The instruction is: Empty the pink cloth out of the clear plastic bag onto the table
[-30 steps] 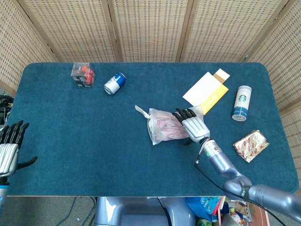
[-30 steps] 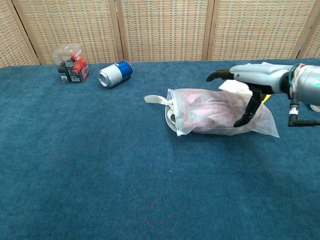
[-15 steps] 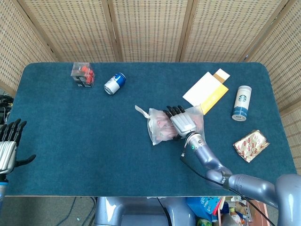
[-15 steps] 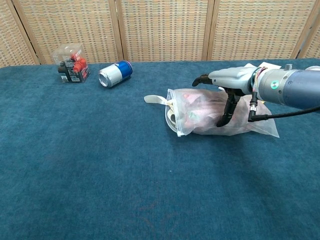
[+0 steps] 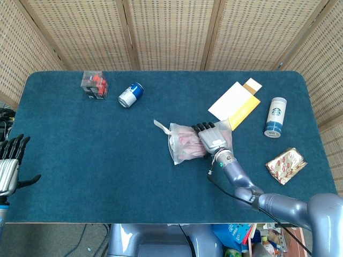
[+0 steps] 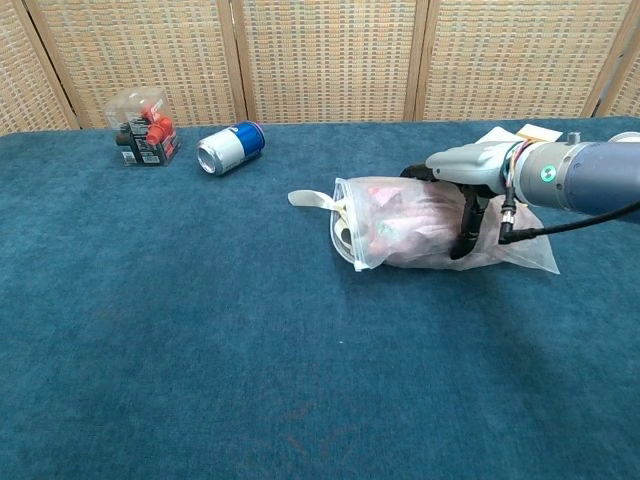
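Two hands showed from the head view: the right hand (image 5: 213, 140) lay on the clear plastic bag (image 5: 185, 143), beside the yellow envelope (image 5: 236, 106); the left hand (image 5: 9, 168), fingers apart, held nothing. From the chest view, right fingers (image 6: 467, 228) curled over the bag, pink cloth (image 6: 405, 225) inside, on the surface (image 6: 200, 330).

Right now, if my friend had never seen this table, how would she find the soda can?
Start at the blue table and look to its far left corner, where a clear box holds something red. Just to the right of that box lies the soda can. It is the only blue and white can lying on its side, not the tall white cup lying far on the right.
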